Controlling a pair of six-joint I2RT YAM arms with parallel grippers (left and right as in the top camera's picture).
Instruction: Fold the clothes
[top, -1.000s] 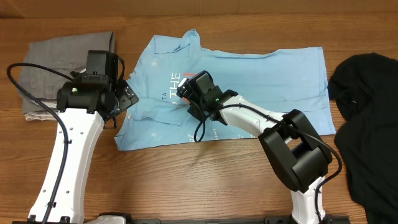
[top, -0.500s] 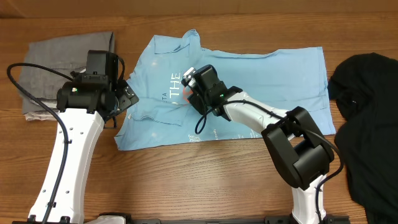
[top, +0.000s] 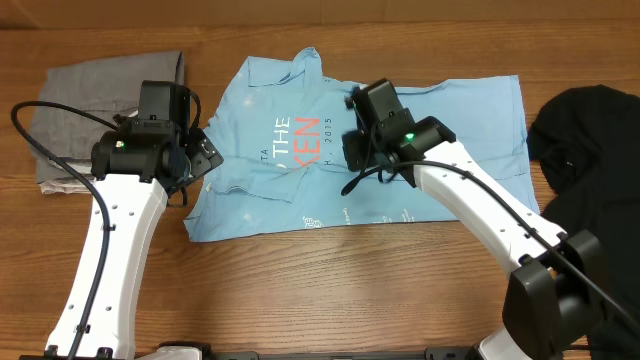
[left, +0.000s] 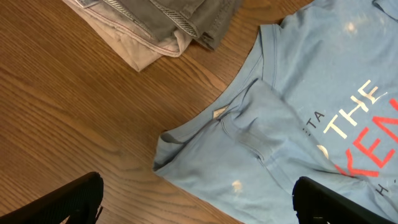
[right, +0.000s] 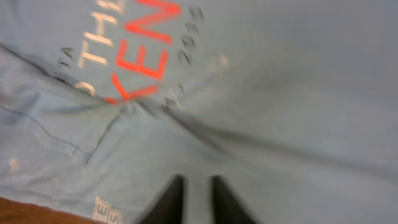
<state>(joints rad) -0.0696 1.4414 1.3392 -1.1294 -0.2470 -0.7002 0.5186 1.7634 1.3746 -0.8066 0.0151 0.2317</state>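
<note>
blue t-shirt (top: 440, 130) spread flat mid tabletop, nr far edge. l gripper (left: 199, 190) splayed wide over its sleeve hem. r gripper (right: 198, 186) fingers (right: 171, 200) nearly together, over shirt middle below red lettering. black garment (top: 590, 170) heaped at right edge.

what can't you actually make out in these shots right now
Black garment: overhead, cut off by the right edge.
T-shirt small print: too small overhead, blurred in the right wrist view.
Right gripper: whether it pinches cloth; blur in its own view, its wrist hides the tips overhead.
Grey trousers: left wrist view, cut off by the top edge.
</note>
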